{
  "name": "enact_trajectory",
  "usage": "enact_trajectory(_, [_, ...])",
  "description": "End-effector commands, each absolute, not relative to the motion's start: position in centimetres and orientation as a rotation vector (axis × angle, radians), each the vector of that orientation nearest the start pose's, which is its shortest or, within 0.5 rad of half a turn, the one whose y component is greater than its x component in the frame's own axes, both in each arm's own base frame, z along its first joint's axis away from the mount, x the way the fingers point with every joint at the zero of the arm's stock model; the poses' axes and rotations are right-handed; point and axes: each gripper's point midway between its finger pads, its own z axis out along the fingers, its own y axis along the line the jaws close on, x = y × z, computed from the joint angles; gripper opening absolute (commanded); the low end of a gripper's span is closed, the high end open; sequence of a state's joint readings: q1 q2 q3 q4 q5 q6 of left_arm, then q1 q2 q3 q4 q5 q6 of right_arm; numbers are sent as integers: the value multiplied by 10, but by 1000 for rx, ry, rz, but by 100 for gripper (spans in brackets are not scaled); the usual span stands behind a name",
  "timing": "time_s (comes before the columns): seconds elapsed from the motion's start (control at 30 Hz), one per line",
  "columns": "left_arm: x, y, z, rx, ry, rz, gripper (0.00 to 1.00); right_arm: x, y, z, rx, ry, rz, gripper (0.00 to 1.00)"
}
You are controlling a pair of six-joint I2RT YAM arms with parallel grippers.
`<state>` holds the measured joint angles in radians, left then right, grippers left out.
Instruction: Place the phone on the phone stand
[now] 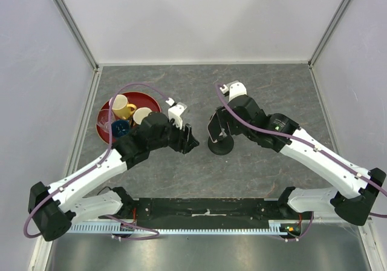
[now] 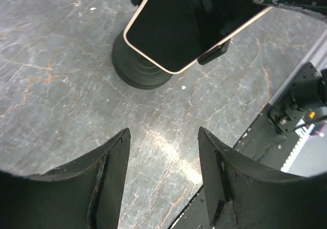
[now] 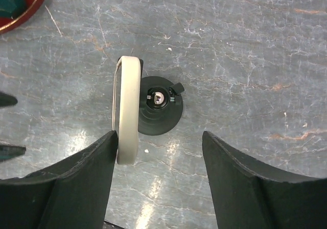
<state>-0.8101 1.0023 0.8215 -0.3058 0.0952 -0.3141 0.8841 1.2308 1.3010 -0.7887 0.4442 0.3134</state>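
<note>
**Now the phone (image 1: 213,129) is sitting at the stand (image 1: 221,146), with both grippers spread**

Overhead, the left gripper (image 1: 192,141) is hovering just left of the stand. The right gripper (image 1: 219,124) is hanging over the phone from the far right. A red tray (image 1: 148,97) holding cups (image 1: 123,106) is lying far left, beside the left arm.

From the left wrist, the fingers (image 2: 110,183) are standing apart with only bare table between them. Beyond them the phone is tilting, screen toward the camera, above the stand's round base.

From the right wrist, the phone is showing edge-on and upright, just left of the stem. The fingers (image 3: 260,188) are spreading wide. The left one is reaching the phone's pale edge, though I cannot tell whether they are touching.
</note>
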Motion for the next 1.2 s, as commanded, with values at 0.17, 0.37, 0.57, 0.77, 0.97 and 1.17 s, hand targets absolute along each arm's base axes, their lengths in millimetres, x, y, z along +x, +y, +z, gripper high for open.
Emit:
enact_trajectory(0.17, [264,-280,251,688,1859,-1000,59,254,203,253,-635,2152,105,70])
enact_trajectory(0.37, [277,-301,247,761,1756,-1128,63,267,180,254,-646,2133,-92,66])
enact_trajectory(0.57, [280,-316,229,913,1687,-1171,63,270,183,260,-675,2111,-66,74])
enact_trajectory(0.77, [279,-328,232,1157,1417,-1137,58,251,213,273,-789,2042,247,79])
enact_trajectory(0.97, [282,-335,229,1325,1268,-1129,54,244,214,274,-788,2039,322,80])
enact_trajectory(1.17, [276,-339,234,1404,1165,-1239,50,240,215,272,-799,2044,359,81])
